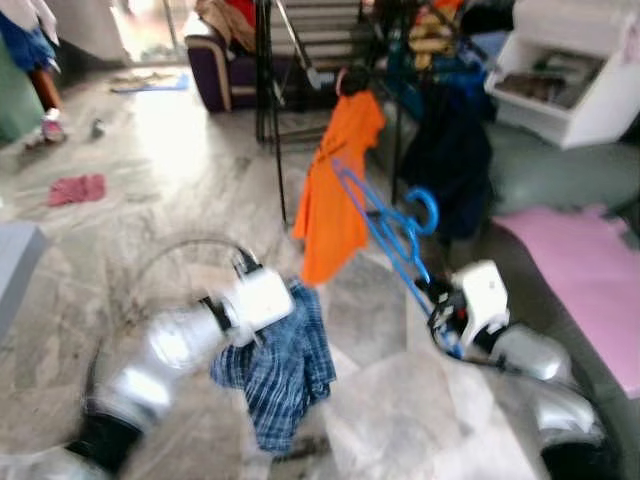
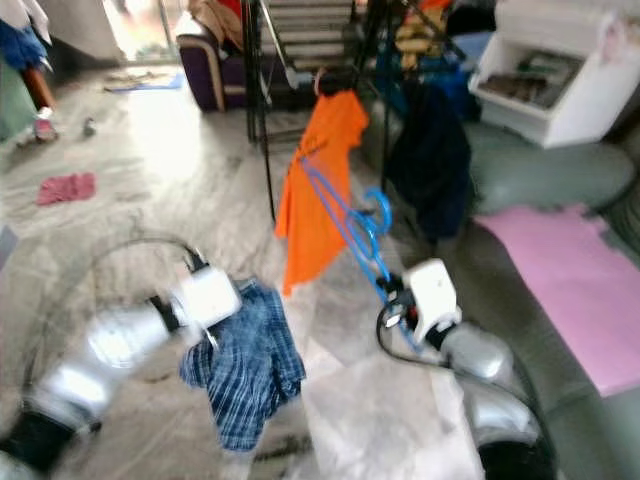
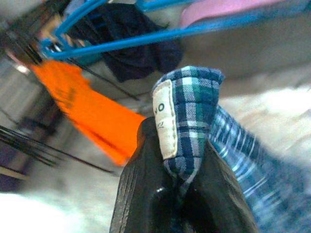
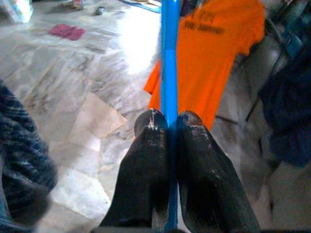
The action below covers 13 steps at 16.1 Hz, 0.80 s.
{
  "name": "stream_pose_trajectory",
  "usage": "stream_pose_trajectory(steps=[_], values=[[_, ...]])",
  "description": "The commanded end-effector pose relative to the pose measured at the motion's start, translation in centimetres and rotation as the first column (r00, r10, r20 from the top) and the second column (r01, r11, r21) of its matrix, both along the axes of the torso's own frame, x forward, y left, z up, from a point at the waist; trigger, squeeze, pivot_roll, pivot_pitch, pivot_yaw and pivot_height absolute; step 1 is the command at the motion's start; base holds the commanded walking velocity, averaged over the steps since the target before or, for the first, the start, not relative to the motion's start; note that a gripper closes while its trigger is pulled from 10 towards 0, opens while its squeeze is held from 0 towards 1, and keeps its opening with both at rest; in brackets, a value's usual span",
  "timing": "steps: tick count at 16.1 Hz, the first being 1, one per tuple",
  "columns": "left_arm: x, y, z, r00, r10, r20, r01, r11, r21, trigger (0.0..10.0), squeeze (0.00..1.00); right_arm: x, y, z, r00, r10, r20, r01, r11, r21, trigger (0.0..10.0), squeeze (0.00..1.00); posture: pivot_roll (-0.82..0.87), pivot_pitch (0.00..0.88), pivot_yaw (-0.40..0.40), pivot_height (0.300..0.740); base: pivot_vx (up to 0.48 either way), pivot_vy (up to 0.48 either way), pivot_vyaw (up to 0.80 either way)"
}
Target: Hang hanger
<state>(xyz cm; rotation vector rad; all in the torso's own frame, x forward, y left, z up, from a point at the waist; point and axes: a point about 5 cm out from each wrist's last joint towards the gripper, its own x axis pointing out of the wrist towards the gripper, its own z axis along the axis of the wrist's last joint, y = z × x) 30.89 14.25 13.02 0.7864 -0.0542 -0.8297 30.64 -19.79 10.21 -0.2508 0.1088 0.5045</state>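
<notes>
The head views are blurred, so the drying rack (image 1: 275,90) behind the orange shirt (image 1: 335,185) is only dark bars, and the left gripper's (image 3: 181,145) tip is hidden under cloth there. Some clothing at the top left corner is cut off at the edge.

The blue hanger (image 1: 390,235) is held in the air in front of the robot, between the two arms, just before the hanging orange shirt. Its long axis slants from the right gripper (image 4: 169,119) up and away toward the rack, with the hook (image 1: 425,210) curling off to the right.

The right arm reaches forward, bent at the elbow, wrist raised; its fingers (image 4: 146,160) are pressed together on the hanger's thin bar. The left arm stretches forward and inward at a lower level, its fingers (image 3: 141,179) pinching the collar of a blue plaid shirt (image 1: 280,375), which droops toward the marble floor (image 1: 170,190)
</notes>
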Motion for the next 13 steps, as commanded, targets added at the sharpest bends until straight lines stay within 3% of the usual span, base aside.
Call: stream_pose_trajectory(steps=[1,3,5,7,10,13], values=[[1.0,-0.1,1.3,0.995,-0.038,0.088,0.033,0.998,0.054,10.0,0.0,0.5,-0.6,1.6,0.999,0.042,0.022,-0.042,0.999,-0.02,10.0,0.0,0.1,0.051,-0.038,0.74,0.0,0.0,0.0],[2.7,0.7,3.1,0.973,-0.078,0.217,0.034,0.98,0.198,10.0,0.0,0.5,-1.2,3.3,0.99,0.139,-0.003,-0.139,0.99,-0.016,10.0,0.0,0.09,0.054,-0.032,0.74,0.0,0.0,0.0],[4.2,1.5,4.5,0.942,-0.118,0.313,0.021,0.954,0.298,10.0,0.0,-0.7,-1.6,3.9,0.96,0.268,-0.082,-0.271,0.962,-0.034,10.0,0.0,0.08,0.057,-0.025,0.74,0.0,0.0,0.0],[4.9,2.4,4.5,0.938,-0.157,0.308,0.025,0.92,0.392,10.0,0.0,-2.1,-2.7,3.8,0.913,0.354,-0.203,-0.37,0.928,-0.048,10.0,0.0,0.08,0.06,-0.019,0.74,0.0,0.0,0.0],[5.3,3.1,4.6,0.932,-0.198,0.304,0.047,0.896,0.442,10.0,0.0,-3.3,-4.3,4.6,0.872,0.384,-0.302,-0.416,0.908,-0.047,10.0,0.0,0.07,0.063,-0.019,0.74,0.0,0.0,0.0],[5.3,3.1,4.6,0.932,-0.198,0.304,0.047,0.896,0.442,10.0,0.0,-3.3,-4.3,4.6,0.872,0.384,-0.302,-0.416,0.908,-0.047,10.0,0.0,0.07,0.063,-0.019,0.74,0.0,0.0,0.0]])
